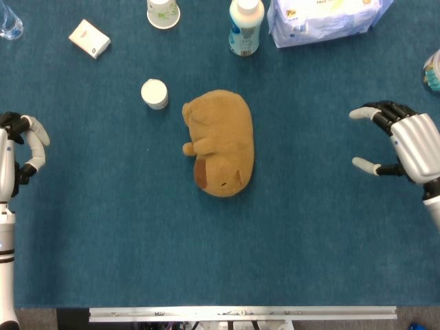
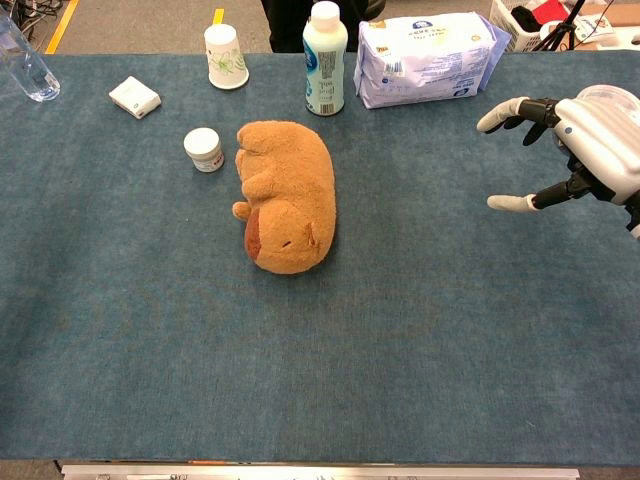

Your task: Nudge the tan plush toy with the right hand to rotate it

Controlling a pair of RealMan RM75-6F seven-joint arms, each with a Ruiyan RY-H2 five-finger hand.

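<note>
Plush toy [image 1: 221, 143], tan, lay lengthwise at centre frame on the blue worktop [image 1: 309, 247], snout end toward the lower edge, paws tucked to the left of the picture. Right hand [image 1: 402, 141] hovered at the right edge, well apart from the toy, fingers spread and lightly curled, nothing held. Left hand [image 1: 24, 148] sat at the left edge of the head view, fingers curled inward on nothing, out of the chest view. Nudge not yet begun, by the look of it. Best done, probably, by coming in low across the bare cloth from the right and pressing fingertips against one end of the toy, not its middle, so that the push turned it instead of sliding it whole. Snout end, lower in frame, looked the safer target: open worktop lay all around it. Upper end sat close to the small white jar [image 1: 155, 93] just to its upper left and not far below the white bottle [image 1: 245, 27], so a hard shove there risked knocking either. Soft body likely to dent before moving, hence a slow, steady push. Paper cup [image 1: 163, 12] with a green print, small white box [image 1: 89, 38] at upper left, and tissue pack [image 1: 323, 19] at upper right all carried markings, as did the bottle's pale blue label, but no writing legible in either view.
</note>
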